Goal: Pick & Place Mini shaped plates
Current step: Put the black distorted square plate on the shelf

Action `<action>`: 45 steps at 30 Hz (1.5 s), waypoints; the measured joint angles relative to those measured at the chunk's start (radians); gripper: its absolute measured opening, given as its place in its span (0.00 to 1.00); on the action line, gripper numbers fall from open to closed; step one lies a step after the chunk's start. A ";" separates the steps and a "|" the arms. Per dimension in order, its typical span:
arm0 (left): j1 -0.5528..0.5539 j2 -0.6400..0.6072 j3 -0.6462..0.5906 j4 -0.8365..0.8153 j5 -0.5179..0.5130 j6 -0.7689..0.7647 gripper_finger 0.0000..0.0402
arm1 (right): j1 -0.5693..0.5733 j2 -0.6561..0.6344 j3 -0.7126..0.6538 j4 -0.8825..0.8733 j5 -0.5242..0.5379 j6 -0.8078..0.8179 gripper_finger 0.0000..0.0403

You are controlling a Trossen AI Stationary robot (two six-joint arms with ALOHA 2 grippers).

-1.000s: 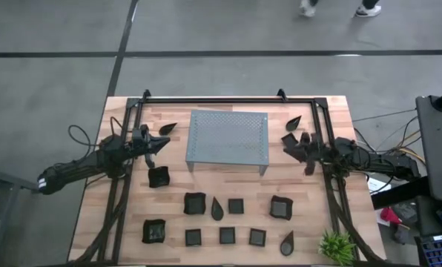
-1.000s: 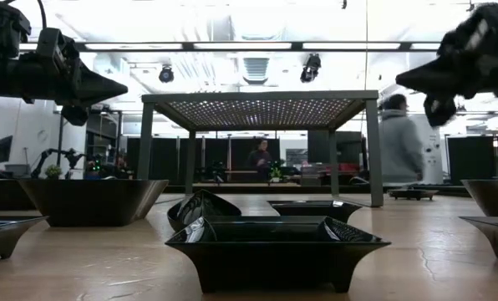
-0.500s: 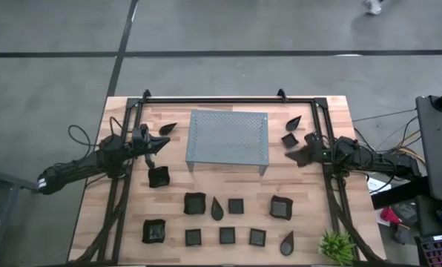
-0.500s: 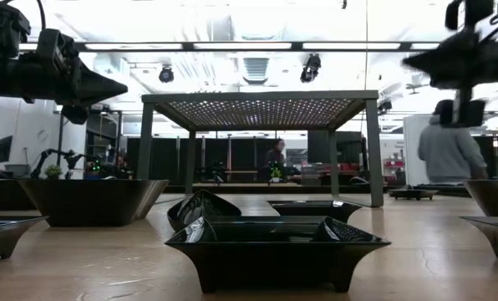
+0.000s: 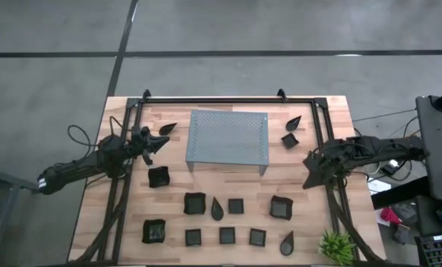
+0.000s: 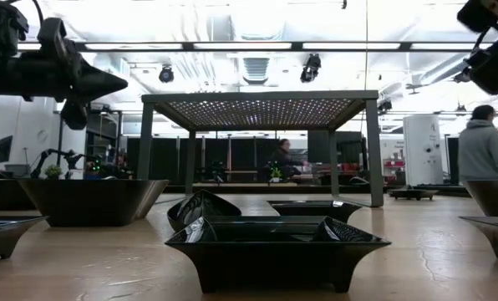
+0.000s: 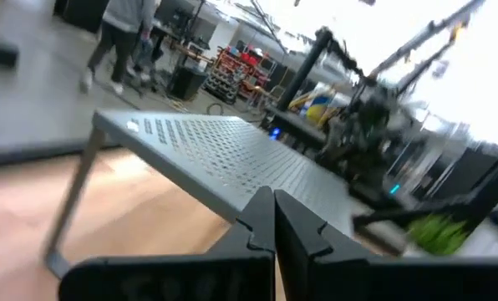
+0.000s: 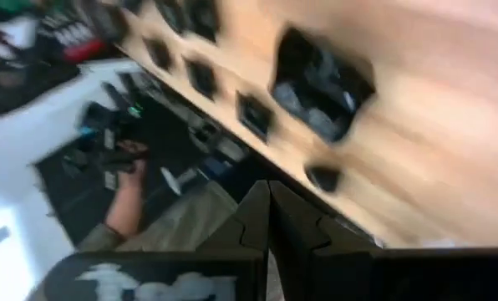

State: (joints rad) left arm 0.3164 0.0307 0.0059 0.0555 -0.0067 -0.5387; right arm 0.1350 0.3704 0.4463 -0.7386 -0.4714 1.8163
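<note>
Several glossy black mini plates lie flat on the wooden table [image 5: 228, 185]. Square ones [image 5: 195, 202] [image 5: 280, 207] and teardrops [image 5: 217, 209] [image 5: 287, 242] sit in the near half. A teardrop [image 5: 167, 128] lies left of the rack. A teardrop [image 5: 293, 122] and a small square plate [image 5: 289, 140] lie to its right. My left gripper [image 5: 164, 141] hovers shut by the rack's left end, its fingers [image 7: 274, 209] together. My right gripper [image 5: 308, 181] is shut [image 8: 270, 201], empty, above the table's right side, pointing toward the near edge; a square plate [image 8: 320, 75] shows ahead.
A grey perforated metal rack [image 5: 228, 139] stands on legs at the table's far middle. A small green plant [image 5: 337, 247] sits at the near right corner. A black frame [image 5: 228, 99] runs around the table. People stand in the room behind [image 6: 483, 150].
My right gripper has drawn back from the small square plate right of the rack, moving toward the table's near and right edges and turning to point at the near edge. That plate stays flat on the table. My left gripper has kept still.
</note>
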 joint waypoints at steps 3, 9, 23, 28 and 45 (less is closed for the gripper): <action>0.000 0.000 0.000 0.001 0.000 -0.157 0.00 | 0.044 0.089 0.032 0.005 -0.002 0.103 0.02; 0.000 0.000 0.000 0.006 -0.012 -0.247 0.00 | 0.138 0.290 0.034 0.105 -0.026 0.119 0.11; 0.000 0.000 0.000 0.104 -0.012 -0.360 0.00 | 0.239 0.674 0.036 0.234 0.092 0.123 0.37; 0.000 0.000 0.001 0.105 -0.012 -0.360 0.00 | 0.246 0.754 0.036 0.273 0.097 0.112 0.34; 0.000 0.000 0.012 0.102 -0.012 -0.360 0.00 | 0.245 0.831 0.036 0.297 0.108 0.063 0.21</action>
State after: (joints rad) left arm 0.3162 0.0307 0.0181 0.1574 -0.0189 -0.8982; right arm 0.3805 1.2015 0.4824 -0.4418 -0.3635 1.8792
